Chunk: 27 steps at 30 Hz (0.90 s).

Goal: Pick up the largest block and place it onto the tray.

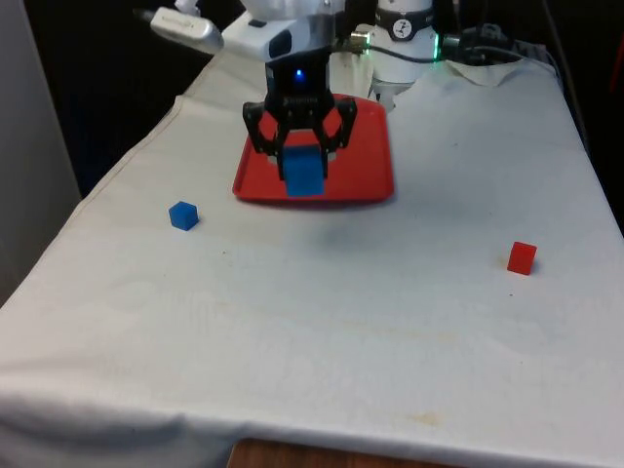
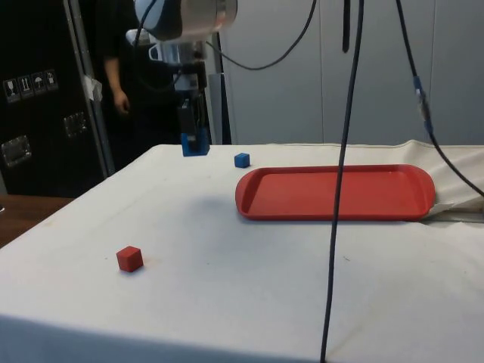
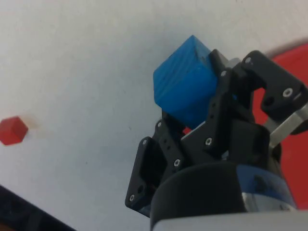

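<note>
1. Pinching the large blue block [image 3: 185,86], the fingers [image 3: 211,82] are pressing its two sides; the gripper [image 1: 300,146] is hanging in the air above the table [image 1: 322,322].
2. Block is being carried clear of the cloth, near the red tray [image 2: 336,193] but, by the side view, short of it.
3. Small blue cube [image 1: 183,215] and small red cube [image 1: 522,257] are lying well apart, untouched.
4. Pick-up looks done; placing is left.
</note>
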Each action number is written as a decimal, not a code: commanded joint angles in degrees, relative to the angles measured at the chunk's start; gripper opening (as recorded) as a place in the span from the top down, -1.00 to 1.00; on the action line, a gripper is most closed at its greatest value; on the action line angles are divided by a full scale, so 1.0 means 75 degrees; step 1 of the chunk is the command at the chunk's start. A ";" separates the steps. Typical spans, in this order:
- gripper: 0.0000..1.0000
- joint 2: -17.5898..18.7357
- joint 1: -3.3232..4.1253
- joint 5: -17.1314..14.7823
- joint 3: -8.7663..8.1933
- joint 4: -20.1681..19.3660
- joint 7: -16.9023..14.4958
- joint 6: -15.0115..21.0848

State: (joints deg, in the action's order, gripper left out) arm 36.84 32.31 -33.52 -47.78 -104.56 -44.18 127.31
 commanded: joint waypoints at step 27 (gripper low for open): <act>1.00 -0.1956 0.0474 0.1092 -0.0122 -0.1589 0.0313 0.0435</act>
State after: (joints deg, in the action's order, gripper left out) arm 23.43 34.84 -26.24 -47.90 -114.65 -42.06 128.97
